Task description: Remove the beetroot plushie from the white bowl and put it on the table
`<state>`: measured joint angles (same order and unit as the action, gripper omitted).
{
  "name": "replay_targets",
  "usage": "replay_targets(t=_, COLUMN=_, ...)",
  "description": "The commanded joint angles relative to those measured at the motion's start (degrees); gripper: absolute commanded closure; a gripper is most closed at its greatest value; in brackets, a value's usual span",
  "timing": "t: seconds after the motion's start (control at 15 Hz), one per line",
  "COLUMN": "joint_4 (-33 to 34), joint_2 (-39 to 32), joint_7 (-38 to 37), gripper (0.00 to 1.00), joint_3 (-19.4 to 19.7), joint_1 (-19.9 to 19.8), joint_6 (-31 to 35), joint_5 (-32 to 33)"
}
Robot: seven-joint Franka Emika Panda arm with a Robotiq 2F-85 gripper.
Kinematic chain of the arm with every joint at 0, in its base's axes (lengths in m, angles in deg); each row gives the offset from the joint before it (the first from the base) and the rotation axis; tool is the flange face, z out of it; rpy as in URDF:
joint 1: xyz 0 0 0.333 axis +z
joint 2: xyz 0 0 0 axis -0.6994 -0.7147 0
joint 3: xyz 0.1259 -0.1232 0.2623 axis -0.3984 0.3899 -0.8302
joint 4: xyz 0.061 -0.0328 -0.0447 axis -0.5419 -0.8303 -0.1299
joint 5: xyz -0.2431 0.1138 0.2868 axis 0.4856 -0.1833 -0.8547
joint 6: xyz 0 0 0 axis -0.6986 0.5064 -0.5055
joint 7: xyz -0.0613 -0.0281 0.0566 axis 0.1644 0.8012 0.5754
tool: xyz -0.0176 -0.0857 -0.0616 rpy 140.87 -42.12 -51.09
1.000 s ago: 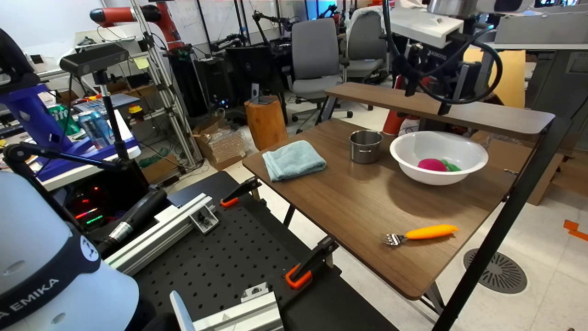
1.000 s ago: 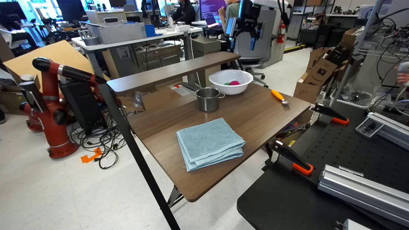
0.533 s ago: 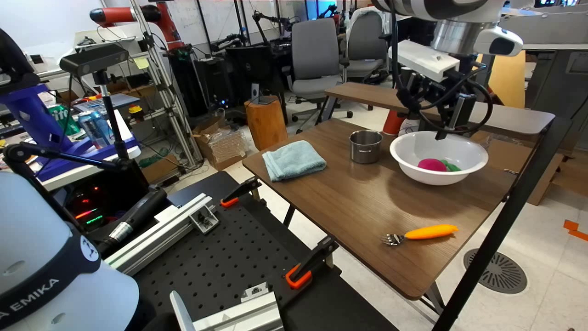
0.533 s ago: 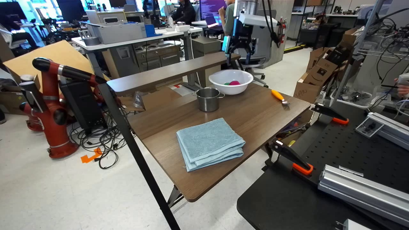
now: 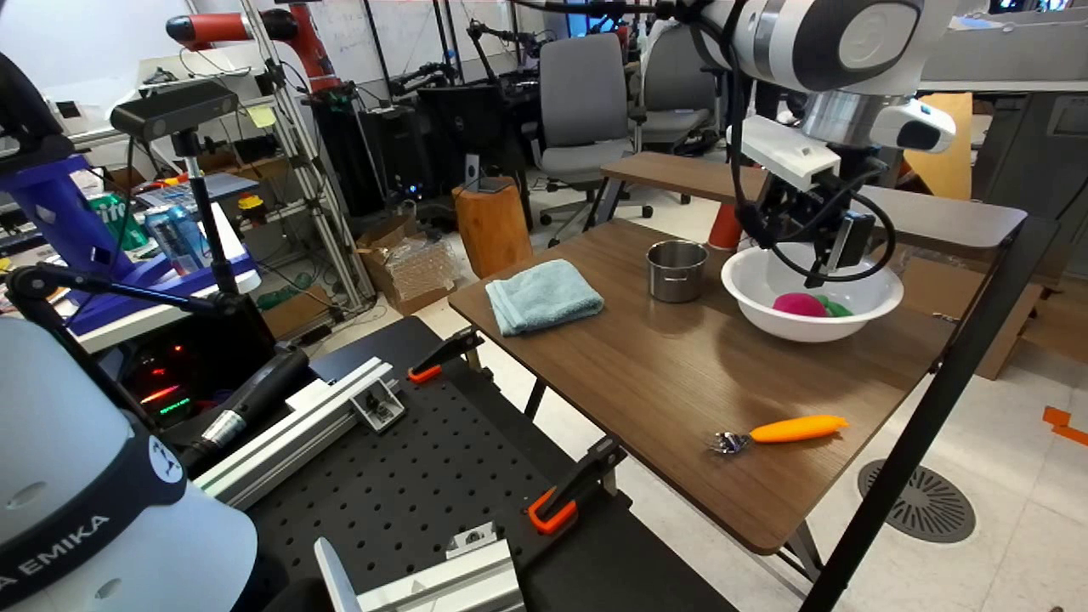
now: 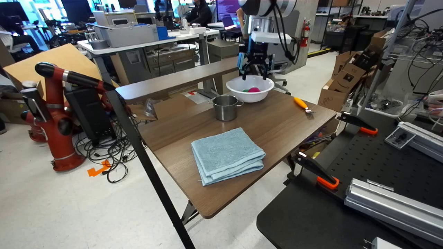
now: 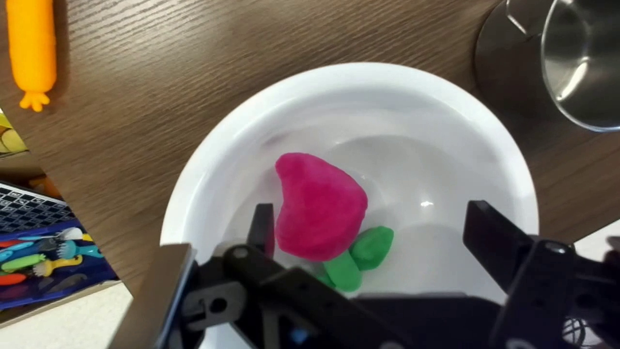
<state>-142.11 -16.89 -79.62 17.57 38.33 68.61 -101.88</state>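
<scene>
- The brown table (image 5: pixel 646 365) carries everything from the bowl down in this list. A raised shelf (image 6: pixel 187 73) runs along one of its long sides.
- Your arm (image 5: pixel 875 38) hangs over the table in both exterior views, its lower end above the bowl.
- The white bowl (image 5: pixel 769 321) stands upright on the table, toward the shelf side.
- The blue towel (image 6: pixel 228 152) lies folded near a corner of the table, well apart from the bowl.
- The metal pot (image 5: pixel 677 278) stands upright just beside the bowl, between it and the towel. In the wrist view, you can see a strip of table separating the pot and the bowl.
- Your fingers (image 7: pixel 494 245) stand wide apart over the bowl, tips down. You cannot tell from these views whether the tips dip below the rim.
- The fork (image 5: pixel 795 429) lies on the table near its edge, apart from the bowl. Its orange handle is nearer the bowl than its metal tines.
- The beetroot toy (image 7: pixel 322 208) lies inside the bowl, green leaves at one end of its pink body. In the wrist view, you see it between your fingers, closer to one than the other; whether that finger touches it, you cannot tell.
</scene>
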Motion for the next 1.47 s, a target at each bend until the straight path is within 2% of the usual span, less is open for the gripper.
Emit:
replay_targets(t=0.0, joint_4=6.6, joint_2=-4.9, joint_7=-3.9, gripper=0.00, joint_3=0.2, joint_1=0.2, joint_6=-3.9, joint_5=2.1)
replay_targets(t=0.33, joint_4=11.0, joint_2=-9.0, joint_7=-7.2, gripper=0.00, joint_3=0.9, joint_1=0.7, joint_6=-6.3, joint_5=3.7)
replay_targets(t=0.4, joint_4=11.8, joint_2=-9.4, joint_7=-7.7, gripper=0.25, joint_3=1.1, joint_1=0.7, joint_6=-6.8, joint_5=4.2)
replay_targets(t=0.47, joint_4=12.7, joint_2=-10.1, joint_7=-8.5, gripper=0.26, joint_3=1.4, joint_1=1.0, joint_6=-7.1, joint_5=4.9)
replay_targets(t=0.53, joint_4=13.6, joint_2=-10.6, joint_7=-9.1, gripper=0.32, joint_3=1.7, joint_1=1.0, joint_6=-7.7, joint_5=5.4)
replay_targets(t=0.73, joint_4=16.0, joint_2=-12.3, joint_7=-10.6, gripper=0.58, joint_3=2.2, joint_1=1.1, joint_6=-9.2, joint_5=7.0)
replay_targets(t=1.07, joint_4=18.8, joint_2=-13.8, joint_7=-11.1, gripper=0.95, joint_3=2.1, joint_1=0.8, joint_6=-11.0, joint_5=8.2)
replay_targets(t=1.2, joint_4=18.9, joint_2=-13.0, joint_7=-10.7, gripper=1.00, joint_3=1.9, joint_1=0.7, joint_6=-11.4, joint_5=8.1)
replay_targets(t=1.4, joint_4=18.1, joint_2=-10.6, joint_7=-10.2, gripper=0.98, joint_3=1.9, joint_1=1.0, joint_6=-10.2, joint_5=8.4)
